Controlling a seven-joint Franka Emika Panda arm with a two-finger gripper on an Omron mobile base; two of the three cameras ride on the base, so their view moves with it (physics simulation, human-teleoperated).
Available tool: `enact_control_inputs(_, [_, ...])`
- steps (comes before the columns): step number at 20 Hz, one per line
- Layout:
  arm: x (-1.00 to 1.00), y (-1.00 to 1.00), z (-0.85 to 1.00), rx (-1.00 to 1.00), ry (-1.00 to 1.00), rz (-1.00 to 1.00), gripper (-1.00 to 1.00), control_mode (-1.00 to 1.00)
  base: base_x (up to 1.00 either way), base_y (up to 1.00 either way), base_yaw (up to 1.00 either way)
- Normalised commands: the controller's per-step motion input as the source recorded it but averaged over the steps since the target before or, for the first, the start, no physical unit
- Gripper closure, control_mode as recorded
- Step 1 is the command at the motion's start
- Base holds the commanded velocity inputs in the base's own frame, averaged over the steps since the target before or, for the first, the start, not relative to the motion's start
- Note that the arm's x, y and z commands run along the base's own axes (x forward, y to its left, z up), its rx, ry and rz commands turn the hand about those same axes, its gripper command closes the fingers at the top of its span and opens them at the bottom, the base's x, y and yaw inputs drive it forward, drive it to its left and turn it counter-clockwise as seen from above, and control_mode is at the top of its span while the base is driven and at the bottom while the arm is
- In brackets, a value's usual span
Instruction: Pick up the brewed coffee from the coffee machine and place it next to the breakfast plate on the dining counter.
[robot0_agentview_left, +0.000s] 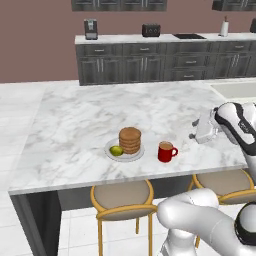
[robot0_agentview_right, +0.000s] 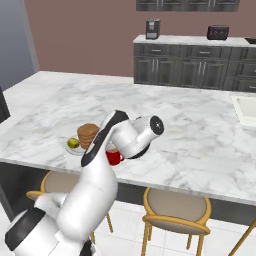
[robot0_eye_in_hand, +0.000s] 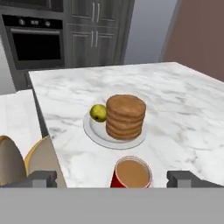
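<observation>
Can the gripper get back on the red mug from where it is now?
Probably yes. The gripper has its jaws open with the red mug sitting between them in the hand view, upright beside the breakfast plate; nothing stands between.

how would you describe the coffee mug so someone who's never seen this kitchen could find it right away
Start at the big white marble dining counter with wooden stools tucked under its near edge. Near that edge sits a pale plate with stacked pancakes and a green fruit. The mug stands just beside it, apart from the plate: small, glossy red, with a side handle and full of light-brown coffee.
</observation>
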Motion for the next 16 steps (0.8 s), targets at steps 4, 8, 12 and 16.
enact_control_inputs(4, [-0.46,0.09,0.77,0.0,0.02,0.0,-1.0,-1.0,0.0,0.0,0.0])
enact_control_inputs(8, [-0.45,0.27,0.53,-0.01,0.0,0.0,-1.0,-1.0,0.0,0.0,0.0])
enact_control_inputs(12, [-0.35,0.48,0.15,-0.05,0.0,0.0,-1.0,-1.0,0.0,0.0,0.0])
enact_control_inputs(16, [-0.26,0.52,0.06,-0.07,0.0,0.0,-1.0,-1.0,0.0,0.0,0.0])
